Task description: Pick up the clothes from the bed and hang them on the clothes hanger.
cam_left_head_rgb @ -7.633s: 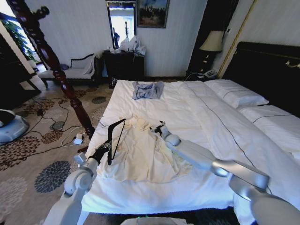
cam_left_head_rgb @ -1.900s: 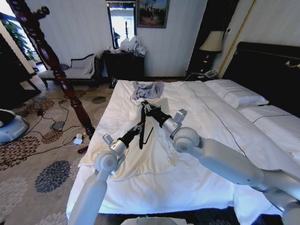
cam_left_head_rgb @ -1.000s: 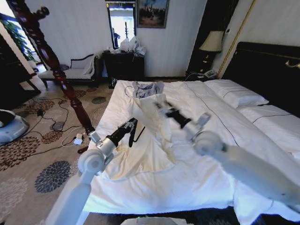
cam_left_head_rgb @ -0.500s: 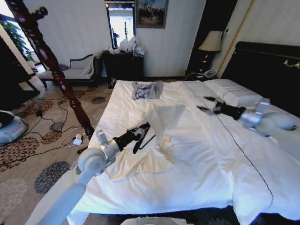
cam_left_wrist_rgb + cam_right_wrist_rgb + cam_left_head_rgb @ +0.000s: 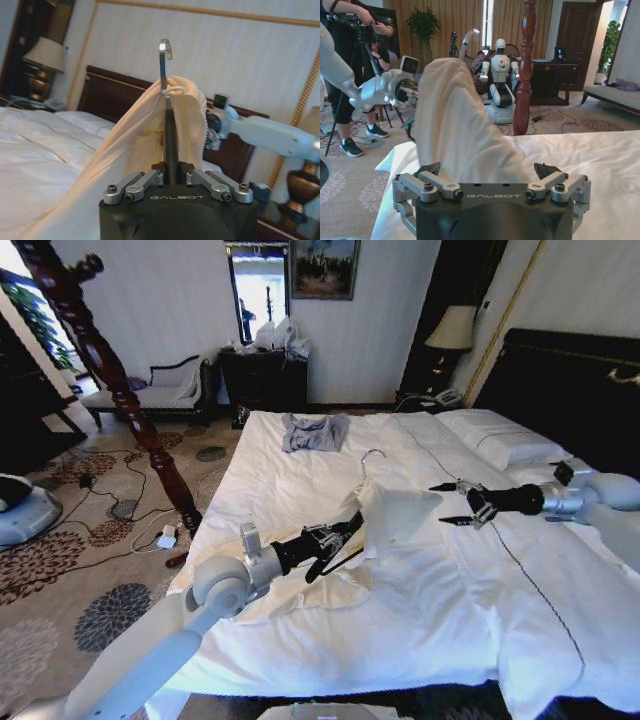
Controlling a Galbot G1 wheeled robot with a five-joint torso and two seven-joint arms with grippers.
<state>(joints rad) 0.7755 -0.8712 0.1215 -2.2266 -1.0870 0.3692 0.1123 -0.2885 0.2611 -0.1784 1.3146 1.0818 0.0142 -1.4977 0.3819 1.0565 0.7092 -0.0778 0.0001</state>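
A: Bedroom: a wide bed (image 5: 330, 630) with white sheets, white pillows (image 5: 500, 448) and a tall black headboard (image 5: 570, 390) on the robot's right, patterned carpet (image 5: 90, 570) on its left, a carved dark-red bedpost (image 5: 100, 370) by the bed's near-left edge.

B: Where are the clothes?

A: The cream garment (image 5: 395, 510) sits mid-bed, draped over the clothes hanger (image 5: 335, 552). Part is lifted into a peak, and the rest trails flat on the sheet toward the bed's left edge.

B: Which way does the hanger point?

A: In the head view the black bar slants up from the left gripper (image 5: 338, 538) toward the headboard side, with the silver hook (image 5: 370, 455) standing above the cloth peak. In the left wrist view one shoulder of the hanger (image 5: 170, 145) runs straight out from the jaws, hook (image 5: 165, 60) at the far end, cloth (image 5: 135, 150) folded over it on both sides.

B: The jaws?

A: Left jaws closed on one shoulder of the hanger. The right gripper (image 5: 462, 504) reaches in from the headboard side, jaws spread wide, just beside the cloth's edge; its wrist view shows the cloth (image 5: 455, 130) rising between the open fingers (image 5: 432, 172), whether touching I cannot tell.

B: Room to move?

A: Bare sheet lies around the peak, except where the rest of the garment trails. A grey-blue garment (image 5: 315, 432) lies well apart near the foot, and a bedside lamp (image 5: 452, 330) stands beyond the pillows. The bedpost is the nearest obstacle on the left arm's side.
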